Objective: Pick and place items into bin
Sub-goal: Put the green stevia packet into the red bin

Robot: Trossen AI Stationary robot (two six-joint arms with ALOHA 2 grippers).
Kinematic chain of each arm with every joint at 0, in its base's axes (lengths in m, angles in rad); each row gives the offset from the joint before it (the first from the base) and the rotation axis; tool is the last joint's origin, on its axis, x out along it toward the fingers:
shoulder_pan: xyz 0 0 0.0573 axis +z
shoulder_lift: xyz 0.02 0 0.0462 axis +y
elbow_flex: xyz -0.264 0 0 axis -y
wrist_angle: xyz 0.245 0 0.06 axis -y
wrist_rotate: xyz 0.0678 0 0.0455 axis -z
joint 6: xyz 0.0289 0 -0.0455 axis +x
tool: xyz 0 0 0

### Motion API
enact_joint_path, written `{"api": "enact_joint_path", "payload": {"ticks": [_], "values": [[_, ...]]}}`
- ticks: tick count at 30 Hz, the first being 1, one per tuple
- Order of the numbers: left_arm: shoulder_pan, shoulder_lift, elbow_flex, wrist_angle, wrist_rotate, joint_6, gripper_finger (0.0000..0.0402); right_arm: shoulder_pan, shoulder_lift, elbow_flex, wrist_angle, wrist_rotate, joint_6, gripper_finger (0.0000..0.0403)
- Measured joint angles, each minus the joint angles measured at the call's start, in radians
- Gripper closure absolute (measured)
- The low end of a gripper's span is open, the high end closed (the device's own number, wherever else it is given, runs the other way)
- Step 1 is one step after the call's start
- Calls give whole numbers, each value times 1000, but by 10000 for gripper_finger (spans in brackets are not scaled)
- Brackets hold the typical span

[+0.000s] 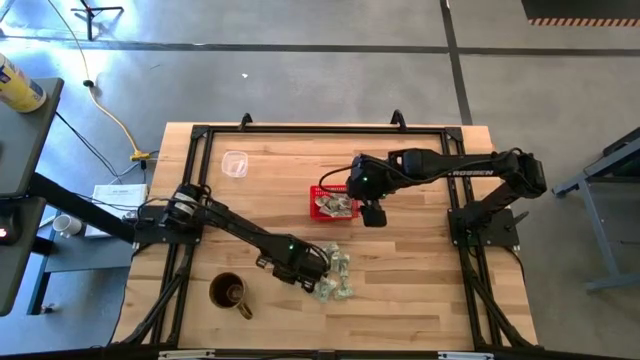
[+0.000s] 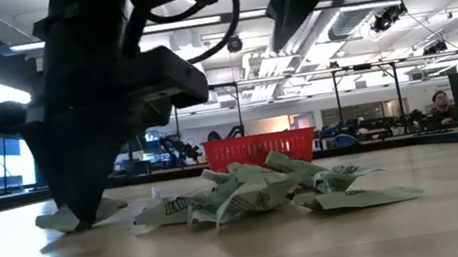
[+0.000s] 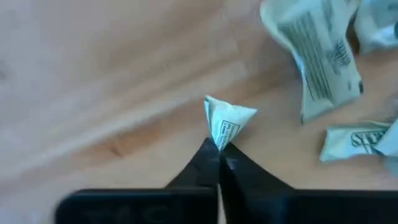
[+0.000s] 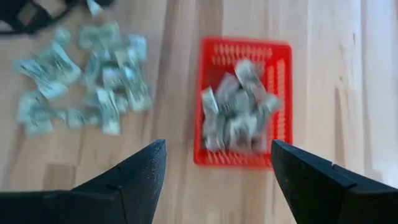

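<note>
Several pale green-and-white packets (image 1: pixel 338 276) lie in a loose pile on the wooden table, near its front edge. My left gripper (image 3: pixel 219 155) points down at the pile's edge, shut on one small packet (image 3: pixel 227 121). The red basket (image 1: pixel 318 192) stands at mid-table with several packets in it (image 4: pixel 236 112). My right gripper (image 4: pixel 217 180) hangs open above the basket's right side, touching nothing. My left gripper pinches the packet by one narrow end (image 3: pixel 221 140) between its two fingertips. The fingers come from above, pointing down. The rest of the packet sticks out past the fingertips. In the low view the packet (image 2: pixel 64 219) still lies on the table.
A brown mug (image 1: pixel 230 293) stands near the front left, close to my left arm. A clear plastic cup (image 1: pixel 235 163) stands at the far left. Black frame bars (image 1: pixel 190 180) run along the table's sides.
</note>
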Motion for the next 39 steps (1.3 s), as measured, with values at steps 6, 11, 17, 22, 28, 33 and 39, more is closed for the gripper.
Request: {"api": "enact_joint_path", "payload": {"ticks": [6, 11, 17, 22, 28, 33, 39], "values": [[62, -10, 18, -51, -77, 243, 366, 2, -58, 0, -118, 107, 124, 123], [131, -125, 65, -35, -253, 485, 380, 35, -161, 0, -252, 286, 354, 123], [207, -224, 76, 147, -464, 768, 369, 86, -252, 0, -343, 418, 562, 123], [322, -183, 78, 344, -436, 1002, 333, 52, -244, 0, -340, 465, 489, 123], [468, -113, 74, 324, -203, 1074, 313, 5, -208, 0, -339, 400, 427, 123], [476, -166, 96, 172, -148, 1100, 301, 15, -192, -29, -320, 283, 335, 123], [384, -294, 103, -89, -222, 1207, 276, 106, -179, -305, -111, -4, 221, 123]]}}
